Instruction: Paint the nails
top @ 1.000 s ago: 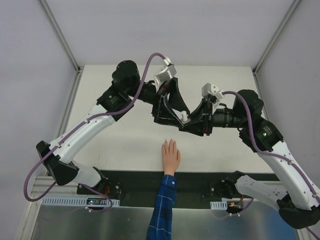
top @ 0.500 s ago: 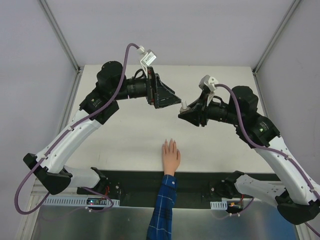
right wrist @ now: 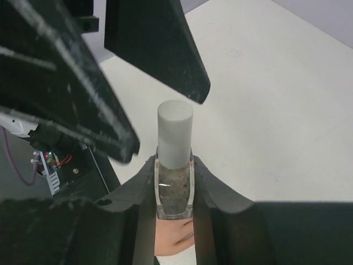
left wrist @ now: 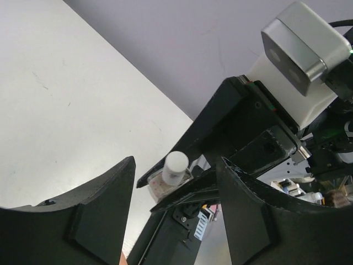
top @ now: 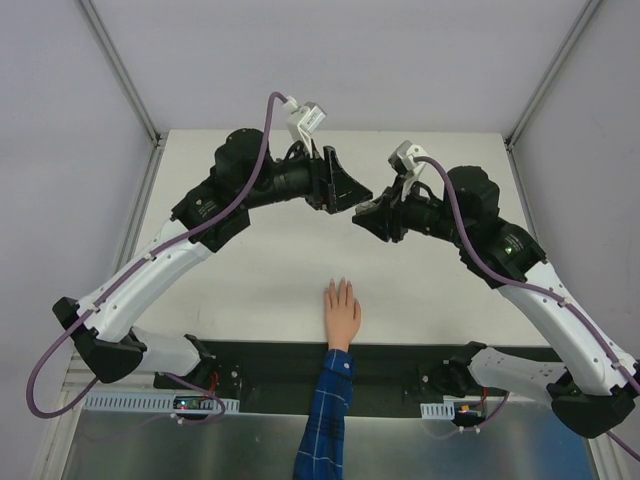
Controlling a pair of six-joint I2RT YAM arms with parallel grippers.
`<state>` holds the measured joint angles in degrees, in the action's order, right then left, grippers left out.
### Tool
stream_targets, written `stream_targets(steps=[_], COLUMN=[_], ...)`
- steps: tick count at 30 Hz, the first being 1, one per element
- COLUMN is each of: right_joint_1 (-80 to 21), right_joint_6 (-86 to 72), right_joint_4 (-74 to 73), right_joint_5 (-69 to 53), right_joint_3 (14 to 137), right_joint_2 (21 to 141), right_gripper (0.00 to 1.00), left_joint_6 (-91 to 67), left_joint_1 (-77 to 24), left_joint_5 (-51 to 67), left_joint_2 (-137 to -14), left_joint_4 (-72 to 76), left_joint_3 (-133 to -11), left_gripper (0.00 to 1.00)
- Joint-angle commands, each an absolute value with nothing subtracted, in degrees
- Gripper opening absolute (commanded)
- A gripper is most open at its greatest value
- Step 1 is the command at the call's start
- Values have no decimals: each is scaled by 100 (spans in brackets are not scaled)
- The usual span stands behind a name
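Right wrist: left claw (right wrist: 165,124) near bottle (right wrist: 174,190)

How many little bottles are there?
1. The white-capped bottle is clamped in the right gripper's jaws, raised above the table, out past the mannequin hand. Others may be hidden from view.

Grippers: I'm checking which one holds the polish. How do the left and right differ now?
The left gripper stands open and holds nothing; the right gripper is shut on the polish bottle. The left gripper comes in from the left, the right gripper from the right, tips facing each other. Shared: both hang above the table, beyond the mannequin hand.
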<state>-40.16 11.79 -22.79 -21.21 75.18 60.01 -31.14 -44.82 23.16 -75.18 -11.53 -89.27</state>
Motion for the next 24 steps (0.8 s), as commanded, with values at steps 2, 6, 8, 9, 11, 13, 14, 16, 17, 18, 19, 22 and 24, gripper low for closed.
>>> stream_targets(steps=[2,6,8,9,11,13,14,16,17,18,19,22,24], right_joint_1=[-4061,-4078,-4078,-4078,-4087,-4087,-4087,-4096,-4087,-4087,-4096,-4061,-4043], right_joint_6=[1020,1002,993,993,984,976,958,932,906,905,897,923,993], right_joint_4=[-1969,-1942,-1951,-1942,-1934,-1925,-1916,-1872,-1855,-1820,-1793,-1697,-1313], right_joint_5=[-1749,-1731,-1740,-1749,-1740,-1749,-1749,-1784,-1802,-1819,-1889,-2361,-3159], right_joint_3=[7778,7778,7787,7778,7770,7769,7761,7743,7726,7691,7656,7533,7279], right_joint_2=[5950,5915,5906,5924,5915,5915,5906,5854,5836,5775,5740,5599,5442], right_gripper=[0,0,0,0,0,0,0,0,0,0,1,0,0], left_joint_6=[-2786,-2777,-2786,-2786,-2786,-2795,-2795,-2778,-2743,-2612,-2515,-1997,-1855], left_joint_1=[-4763,-4860,-4878,-4895,-4913,-4931,-4922,-4922,-4922,-4922,-4913,-4756,-4562], left_joint_5=[1872,1767,1775,1801,1828,1881,1977,2144,2388,2530,2688,4196,5847], left_joint_2=[-7594,-7672,-7708,-7743,-7787,-7831,-7848,-7892,-7901,-7901,-7901,-7814,-7735], left_joint_4=[-1081,-1081,-1081,-1081,-1072,-1081,-1081,-1072,-1064,-1037,-1020,-529,234], left_joint_3=[-9176,-9184,-9228,-9246,-9299,-9325,-9334,-9351,-9360,-9334,-9299,-8958,-8685], left_gripper=[56,50,45,43,40,33,28,17,11,0,0,0,0])
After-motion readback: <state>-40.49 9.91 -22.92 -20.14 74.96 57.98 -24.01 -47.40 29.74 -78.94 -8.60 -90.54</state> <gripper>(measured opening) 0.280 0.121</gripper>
